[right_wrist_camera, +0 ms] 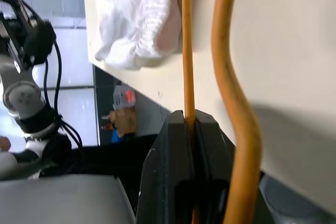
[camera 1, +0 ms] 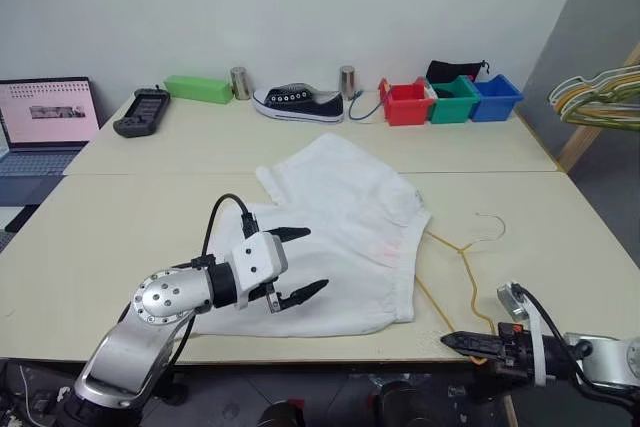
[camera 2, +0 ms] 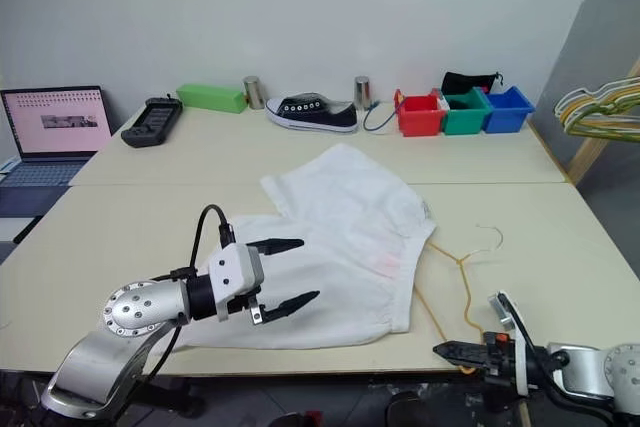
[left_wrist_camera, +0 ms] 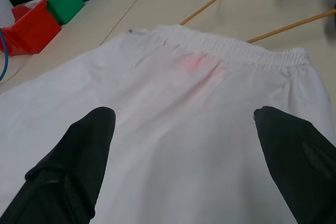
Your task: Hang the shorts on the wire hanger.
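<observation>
White, limp shorts (camera 1: 345, 237) lie flat at table (camera 1: 150, 227) centre, waistband toward the wire hanger (camera 1: 462, 265) just beside; left gripper (camera 1: 297, 264) hovers over the fabric w/ fingers spread wide, holding nothing. Right gripper (right_wrist_camera: 191, 124) is clamped on the hanger's thin wire near the table's front edge. Fabric prob. light and floppy, best pinched at the elastic waistband; wire stiff but springy.

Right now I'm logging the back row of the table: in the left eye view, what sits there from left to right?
Laptop → black controller → green box → metal can → sneaker → second metal can → red bin → green bin → blue bin.
</observation>
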`<action>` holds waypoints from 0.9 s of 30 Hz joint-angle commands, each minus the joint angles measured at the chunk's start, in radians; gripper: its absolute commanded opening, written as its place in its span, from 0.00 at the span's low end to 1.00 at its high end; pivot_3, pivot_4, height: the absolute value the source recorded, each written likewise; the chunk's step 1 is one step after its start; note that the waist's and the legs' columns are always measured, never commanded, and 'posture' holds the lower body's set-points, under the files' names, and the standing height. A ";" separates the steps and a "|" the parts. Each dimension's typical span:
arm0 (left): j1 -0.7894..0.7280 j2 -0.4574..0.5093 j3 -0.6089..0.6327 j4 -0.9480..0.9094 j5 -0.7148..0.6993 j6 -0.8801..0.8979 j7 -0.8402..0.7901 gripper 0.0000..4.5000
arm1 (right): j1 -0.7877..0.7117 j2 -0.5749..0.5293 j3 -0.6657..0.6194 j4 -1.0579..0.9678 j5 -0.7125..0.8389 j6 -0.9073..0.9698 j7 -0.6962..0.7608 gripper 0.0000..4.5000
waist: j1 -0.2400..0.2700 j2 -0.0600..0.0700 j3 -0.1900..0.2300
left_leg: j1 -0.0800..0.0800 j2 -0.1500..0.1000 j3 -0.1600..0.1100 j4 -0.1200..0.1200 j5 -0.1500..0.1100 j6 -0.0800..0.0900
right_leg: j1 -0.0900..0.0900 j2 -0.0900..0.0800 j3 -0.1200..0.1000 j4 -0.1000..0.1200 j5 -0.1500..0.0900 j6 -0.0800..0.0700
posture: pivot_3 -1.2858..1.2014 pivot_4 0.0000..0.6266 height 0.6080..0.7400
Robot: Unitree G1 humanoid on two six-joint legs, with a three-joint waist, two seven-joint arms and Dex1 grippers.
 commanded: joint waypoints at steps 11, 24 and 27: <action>-0.041 0.002 0.000 0.016 0.007 -0.039 -0.013 1.00 | -0.096 -0.007 0.038 0.076 -0.053 -0.036 0.034 0.00 | -0.008 0.001 -0.001 | 0.001 0.003 0.001 0.001 0.000 0.000 | 0.000 0.002 0.001 0.000 0.001 -0.001 | 0.42 0.07 1.00; -0.047 0.005 0.007 0.023 0.008 -0.041 -0.024 1.00 | -0.137 -0.286 0.229 -0.051 -0.210 -0.148 0.360 0.00 | -0.024 0.002 -0.001 | 0.001 0.004 0.004 0.003 0.000 0.000 | -0.006 0.002 0.002 0.000 0.002 0.001 | 0.42 0.09 1.00; -0.046 0.003 0.007 0.023 0.008 -0.040 -0.022 1.00 | -0.161 -0.297 0.205 -0.038 -0.164 -0.081 0.374 0.00 | -0.024 0.002 -0.001 | 0.001 0.004 0.004 0.003 0.000 0.000 | -0.004 0.002 0.002 0.002 0.003 0.000 | 0.42 0.09 1.00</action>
